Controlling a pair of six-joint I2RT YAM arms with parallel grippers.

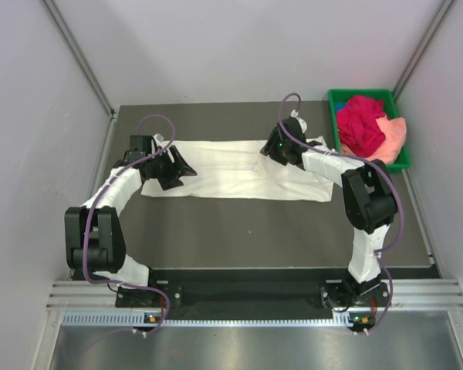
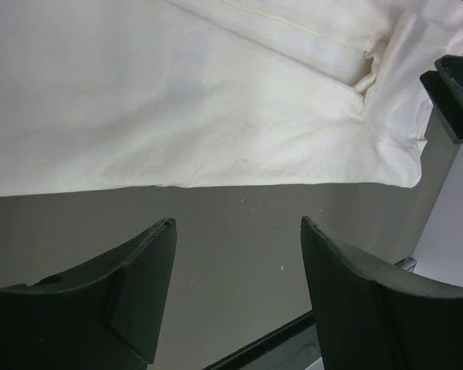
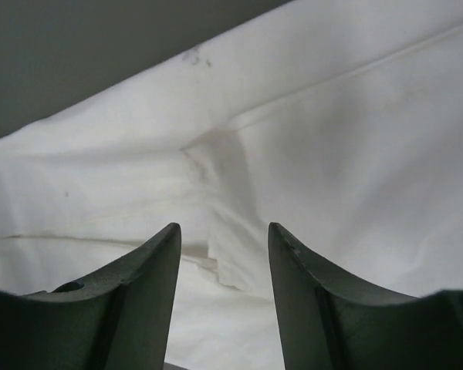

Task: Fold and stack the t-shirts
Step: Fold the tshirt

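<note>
Left arm: the left gripper (image 1: pixel 174 168) sits at the left end of the cream-white t-shirt (image 1: pixel 231 169), low over the cloth. In the left wrist view its fingers (image 2: pixel 139 270) stand well apart with nothing between them – released. Only bare dark table (image 1: pixel 239 231) shows in the gap, and the shirt's near hem runs just beyond the fingertips. Task item 1: the cream-white t-shirt lies spread in a long band across the middle of the table, from the left gripper to past the right one. It is mostly flat, with a bunched sleeve at its right end. Right arm: the right gripper (image 1: pixel 282 148) is over the right part of the same shirt, near its far edge. In the right wrist view the jaws are parted and unclenched, hanging above a folded seam in the white cloth – no fabric is pinched between them. Far right corner: a green tray (image 1: pixel 333 116) holds task items 2 and 3. The magenta-red t-shirt (image 1: pixel 363 123) is crumpled on top. The peach-pink t-shirt (image 1: pixel 395 132) is beneath and beside it, spilling over the tray's right rim.
</note>
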